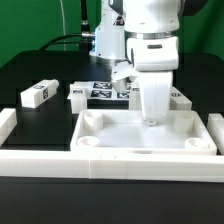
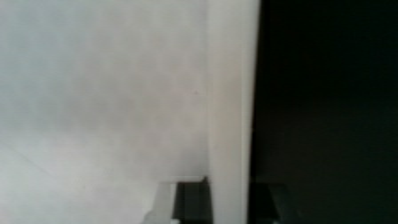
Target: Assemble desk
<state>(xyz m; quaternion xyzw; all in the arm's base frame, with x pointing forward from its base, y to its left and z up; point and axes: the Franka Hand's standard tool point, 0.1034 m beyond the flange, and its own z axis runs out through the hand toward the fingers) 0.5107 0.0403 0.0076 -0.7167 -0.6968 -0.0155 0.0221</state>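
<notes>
Off to the exterior view's left of your claw (image 1: 152, 118), a leg (image 1: 35, 95) and a second leg (image 1: 78, 95) lie loose, well apart from it. They look like light, stiff blocks, so pinch them across the flat sides. The claw's jaws are together and hold something thin, tips down by the far wall of the desk top (image 1: 115, 132). It looks rigid, smooth and too wide to clamp, so push its wall or pinch its rim.

Arm (image 1: 150, 15): white, rounded housing segments with smooth, glossy shells. A dark band (image 1: 155, 41) encircles the wrist segment. Below it, the gripper (image 1: 152, 118) has a white, box-shaped body that narrows downward. A black cable (image 1: 72, 40) arcs behind the arm's rear segment, which shows a pale blue tint. In the wrist view, finger detail is blurred.
</notes>
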